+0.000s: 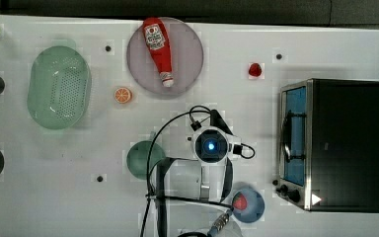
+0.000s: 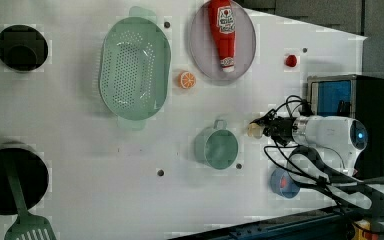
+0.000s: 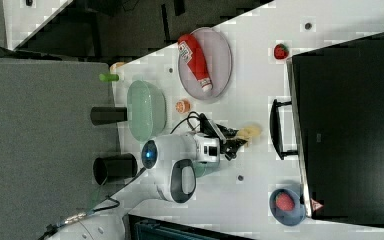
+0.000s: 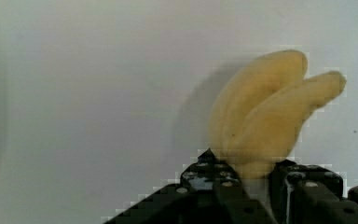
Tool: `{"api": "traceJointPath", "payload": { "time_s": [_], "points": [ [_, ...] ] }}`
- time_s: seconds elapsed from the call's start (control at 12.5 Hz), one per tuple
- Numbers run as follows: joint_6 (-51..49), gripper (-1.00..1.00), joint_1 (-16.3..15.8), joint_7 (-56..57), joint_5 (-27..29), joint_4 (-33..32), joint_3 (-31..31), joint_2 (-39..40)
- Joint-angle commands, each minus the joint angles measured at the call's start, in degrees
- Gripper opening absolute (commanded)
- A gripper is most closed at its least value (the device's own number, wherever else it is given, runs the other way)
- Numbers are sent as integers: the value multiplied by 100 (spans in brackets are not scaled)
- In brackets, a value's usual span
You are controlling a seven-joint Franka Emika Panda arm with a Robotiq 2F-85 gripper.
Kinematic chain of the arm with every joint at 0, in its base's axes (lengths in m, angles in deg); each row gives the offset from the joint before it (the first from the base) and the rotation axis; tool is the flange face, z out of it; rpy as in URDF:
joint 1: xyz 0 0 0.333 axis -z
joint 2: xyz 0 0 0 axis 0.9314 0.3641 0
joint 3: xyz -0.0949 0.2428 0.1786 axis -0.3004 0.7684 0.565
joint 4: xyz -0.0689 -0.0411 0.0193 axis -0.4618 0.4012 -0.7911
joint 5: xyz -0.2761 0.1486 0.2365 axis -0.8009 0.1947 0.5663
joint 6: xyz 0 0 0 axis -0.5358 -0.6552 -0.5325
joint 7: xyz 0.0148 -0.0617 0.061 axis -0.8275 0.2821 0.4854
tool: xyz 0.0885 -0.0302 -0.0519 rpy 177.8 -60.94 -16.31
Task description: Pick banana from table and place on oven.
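The banana (image 4: 265, 121) is a small pale yellow double bunch lying on the white table (image 1: 69, 197). In the wrist view its stem end sits between my two black fingers, and my gripper (image 4: 249, 170) is shut on it. The left view has the banana (image 2: 254, 130) at the tip of my gripper (image 2: 264, 130), right of the green cup. In the right view the banana (image 3: 249, 133) lies just left of the oven's handle. The oven (image 1: 345, 143) has a black top and a blue glass door, and stands at the top view's right. My wrist (image 1: 210, 145) covers the banana in the top view.
A ketchup bottle (image 1: 159, 49) lies on a grey plate (image 1: 187, 59). Around it are an orange slice (image 1: 123, 95), a strawberry (image 1: 254, 69) and a green colander (image 1: 59, 86). A green cup (image 1: 140, 159) and a blue bowl (image 1: 254, 210) holding a strawberry flank my arm.
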Motion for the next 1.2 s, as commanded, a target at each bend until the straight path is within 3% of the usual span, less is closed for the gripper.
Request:
{"api": "traceJointPath", "payload": {
  "time_s": [0.08,0.32,0.64,0.96,1.2],
  "points": [
    [-123,-48,-16,-97,-9,60,-57,-593],
    [-1569,-48,-39,-96,-9,262,13,-1768],
    [-3988,-48,-59,-96,-6,1170,70,-3120],
    [-5758,-48,-11,-96,-10,2336,-28,-3373],
    [-6184,-48,113,104,-44,3065,-467,-3199]
  ]
}}
